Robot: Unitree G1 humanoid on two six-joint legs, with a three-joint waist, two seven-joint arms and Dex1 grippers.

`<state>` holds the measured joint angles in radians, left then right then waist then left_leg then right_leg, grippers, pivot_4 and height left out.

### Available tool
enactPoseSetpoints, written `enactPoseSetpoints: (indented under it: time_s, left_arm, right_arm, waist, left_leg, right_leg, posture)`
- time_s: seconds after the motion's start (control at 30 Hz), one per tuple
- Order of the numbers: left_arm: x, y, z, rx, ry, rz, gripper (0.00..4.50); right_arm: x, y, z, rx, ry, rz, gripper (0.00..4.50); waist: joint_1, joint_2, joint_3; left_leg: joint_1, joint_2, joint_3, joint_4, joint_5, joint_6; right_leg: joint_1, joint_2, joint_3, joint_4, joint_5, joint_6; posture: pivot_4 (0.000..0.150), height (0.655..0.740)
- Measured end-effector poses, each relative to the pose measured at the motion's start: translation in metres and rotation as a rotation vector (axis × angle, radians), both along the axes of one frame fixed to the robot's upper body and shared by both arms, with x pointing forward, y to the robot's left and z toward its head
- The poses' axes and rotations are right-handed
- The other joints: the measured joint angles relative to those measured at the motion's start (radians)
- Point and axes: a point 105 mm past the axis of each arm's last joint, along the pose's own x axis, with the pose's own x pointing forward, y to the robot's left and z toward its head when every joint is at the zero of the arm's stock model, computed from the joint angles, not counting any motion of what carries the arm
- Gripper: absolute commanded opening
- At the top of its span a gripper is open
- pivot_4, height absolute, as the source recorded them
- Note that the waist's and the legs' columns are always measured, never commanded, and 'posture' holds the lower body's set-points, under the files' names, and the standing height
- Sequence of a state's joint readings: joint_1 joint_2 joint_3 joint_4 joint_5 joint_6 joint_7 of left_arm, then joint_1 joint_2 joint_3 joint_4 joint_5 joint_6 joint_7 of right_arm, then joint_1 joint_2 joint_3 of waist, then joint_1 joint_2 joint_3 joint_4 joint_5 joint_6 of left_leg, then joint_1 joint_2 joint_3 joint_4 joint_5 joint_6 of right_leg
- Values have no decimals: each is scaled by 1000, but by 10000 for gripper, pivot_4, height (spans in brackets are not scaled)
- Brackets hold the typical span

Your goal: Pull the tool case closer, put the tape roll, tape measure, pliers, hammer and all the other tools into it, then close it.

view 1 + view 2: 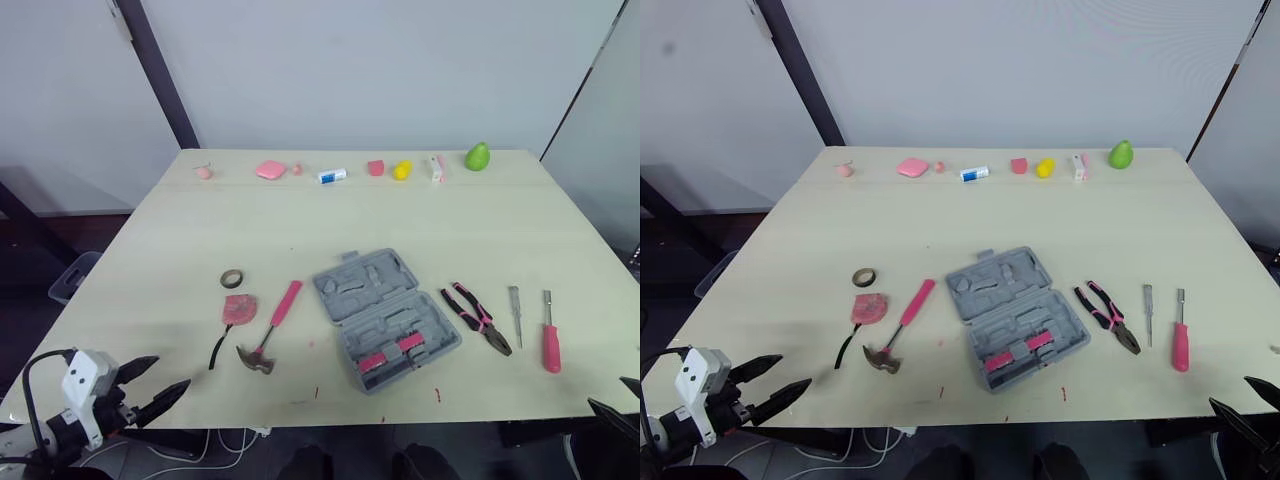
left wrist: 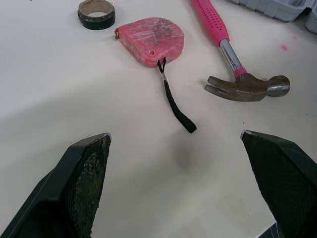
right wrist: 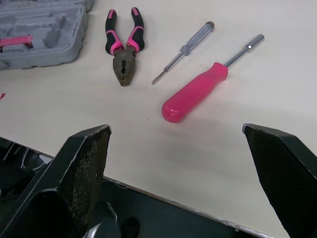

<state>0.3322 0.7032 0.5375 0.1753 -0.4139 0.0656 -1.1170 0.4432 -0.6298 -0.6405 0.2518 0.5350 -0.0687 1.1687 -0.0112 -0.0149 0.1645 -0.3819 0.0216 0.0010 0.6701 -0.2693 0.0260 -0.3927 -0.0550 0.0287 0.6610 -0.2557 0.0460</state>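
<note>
The grey tool case [image 1: 385, 318] lies open and askew in the middle of the pale table [image 1: 400, 215], a little back from the near edge, with the tools spread to either side of it. On the robot's left are the tape roll [image 1: 232, 278], the pink tape measure [image 1: 238, 309] with its black strap trailing, and the hammer [image 1: 272, 328]. On its right are the pliers [image 1: 478, 318], a slim screwdriver [image 1: 515, 312] and a pink-handled screwdriver [image 1: 550, 335]. The left gripper [image 1: 170, 374] hovers at the near left corner, fingers spread wide and holding nothing. The right gripper [image 3: 176, 130] hangs over the near right edge, equally wide and empty. The case looks like hard moulded plastic: stiff, probably fairly light while unfilled, and likely to slide easily on this smooth top. I would take it by the rim of the near half, where a finger can hook over the wall. Pulling on one corner alone would probably make it swivel rather than come straight.
</note>
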Motion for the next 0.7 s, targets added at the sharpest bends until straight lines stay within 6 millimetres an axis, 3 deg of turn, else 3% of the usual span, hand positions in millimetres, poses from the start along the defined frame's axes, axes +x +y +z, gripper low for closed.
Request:
enactPoseSetpoints:
  time_s: [0.2,0.47,0.57,0.7]
  left_arm:
    - [1,4,5,19,31,-61,44638]
    - [-2,-4,2,-25,66,-100,44638]
    - [-2,-10,7,-68,76,-133,44638]
    - [13,-28,27,-87,43,-212,44638]
  right_arm:
    - [15,2,10,-5,-57,20,45000]
    - [20,3,13,-21,-71,31,45000]
    - [23,5,12,-24,-69,35,45000]
    - [40,18,21,-41,-90,71,45000]
  waist:
    - [-2,0,0]
    - [0,1,0]
    - [0,1,0]
    - [0,1,0]
  left_leg:
    - [0,0,1,0,0,0]
    - [-1,0,1,-3,0,0]
    - [-1,0,1,-2,0,0]
    - [-1,0,2,-2,0,0]
  right_leg:
    - [-1,0,1,0,0,0]
    - [-3,0,0,-1,0,0]
    - [-3,0,0,-1,0,0]
    - [-3,-1,3,0,0,0]
  posture:
    - [1500,7400]
    - [1500,7400]
    - [1500,7400]
    - [1500,7400]
